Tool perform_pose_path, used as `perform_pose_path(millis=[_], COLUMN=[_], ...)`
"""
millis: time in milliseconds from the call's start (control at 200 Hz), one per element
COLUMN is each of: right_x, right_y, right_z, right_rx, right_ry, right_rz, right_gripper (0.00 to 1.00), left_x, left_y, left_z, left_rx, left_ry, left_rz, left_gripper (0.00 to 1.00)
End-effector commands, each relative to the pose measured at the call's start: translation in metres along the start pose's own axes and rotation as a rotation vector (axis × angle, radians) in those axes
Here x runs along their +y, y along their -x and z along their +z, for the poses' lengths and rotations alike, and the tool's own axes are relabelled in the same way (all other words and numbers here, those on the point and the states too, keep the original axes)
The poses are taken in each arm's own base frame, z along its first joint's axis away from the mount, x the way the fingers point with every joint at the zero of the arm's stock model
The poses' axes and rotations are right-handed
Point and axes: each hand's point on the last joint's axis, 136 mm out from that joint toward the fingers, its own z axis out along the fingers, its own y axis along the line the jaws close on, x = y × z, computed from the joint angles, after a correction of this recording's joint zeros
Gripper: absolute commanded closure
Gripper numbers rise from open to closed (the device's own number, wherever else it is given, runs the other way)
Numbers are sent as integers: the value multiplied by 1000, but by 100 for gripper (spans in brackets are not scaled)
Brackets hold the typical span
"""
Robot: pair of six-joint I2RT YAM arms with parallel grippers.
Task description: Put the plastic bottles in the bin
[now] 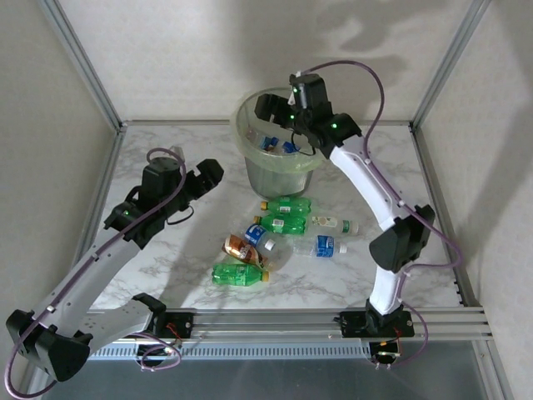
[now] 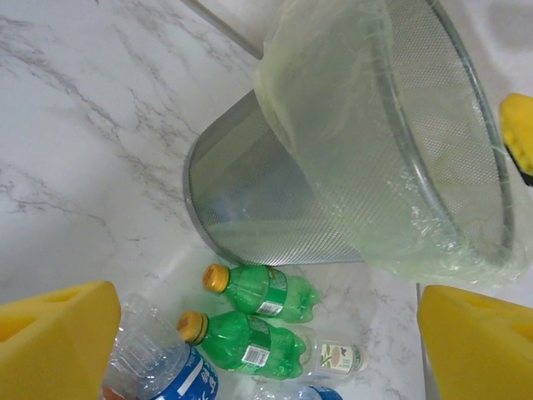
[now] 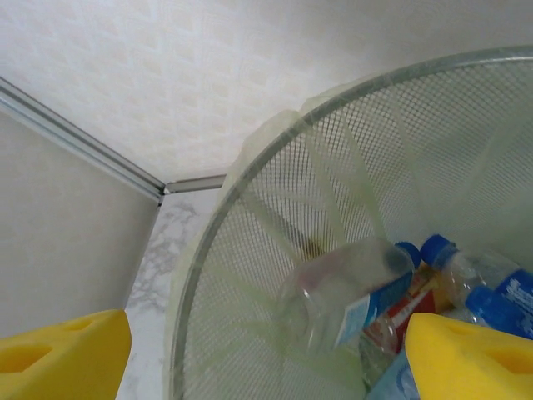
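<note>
The bin [image 1: 275, 162], a grey mesh pail with a pale green liner, stands at the back of the table. My right gripper [image 1: 273, 110] hangs open over its mouth. In the right wrist view its yellow fingers [image 3: 470, 358] are spread wide with nothing between them. Below them a clear blue-labelled bottle [image 3: 350, 300] lies loose on other bottles inside the bin [image 3: 250, 250]. Several plastic bottles lie on the table in front of the bin: green ones [image 1: 287, 204] [image 1: 240, 274], clear ones [image 1: 325, 247] and an orange-labelled one [image 1: 241, 247]. My left gripper [image 1: 208, 175] is open and empty, left of the bin and above the bottles.
In the left wrist view two green bottles [image 2: 262, 292] [image 2: 246, 342], a clear blue-labelled one [image 2: 158, 362] and a white-labelled one [image 2: 337, 357] lie between the open gripper [image 2: 266, 350] and the bin's wall [image 2: 275, 200]. Frame posts and walls enclose the marble table [image 1: 166, 242].
</note>
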Motion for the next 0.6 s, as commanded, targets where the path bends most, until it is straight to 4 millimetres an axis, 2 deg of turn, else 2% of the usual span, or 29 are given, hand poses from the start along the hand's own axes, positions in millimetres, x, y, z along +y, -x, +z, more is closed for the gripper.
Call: perform_pose_path(millis=[0, 115, 210, 230, 275, 416, 591], right_x=[15, 10, -7, -2, -8, -40, -83], right_y=[10, -6, -20, -29, -39, -73, -112], right_z=[-51, -85, -107, -112, -122, -145, -164], right_rx=[-81, -94, -74, -59, -51, -3, 64], right_ry=[-2, -37, -82, -76, -103, -186, -307], right_rz=[-8, -6, 18, 8, 0, 44, 71], right_gripper=[14, 14, 14, 14, 14, 14, 13], left_x=[4, 13, 24, 24, 27, 37, 38], left_y=[-9, -22, -34, -36, -43, -56, -52], left_z=[2, 10, 17, 20, 25, 35, 37], left_rx=[30, 72, 98, 107, 126, 169, 145], left_ry=[-22, -11, -2, -8, -13, 15, 26], left_rz=[17, 18, -16, -20, -27, -24, -74], left_gripper=[10, 12, 13, 14, 15, 17, 18])
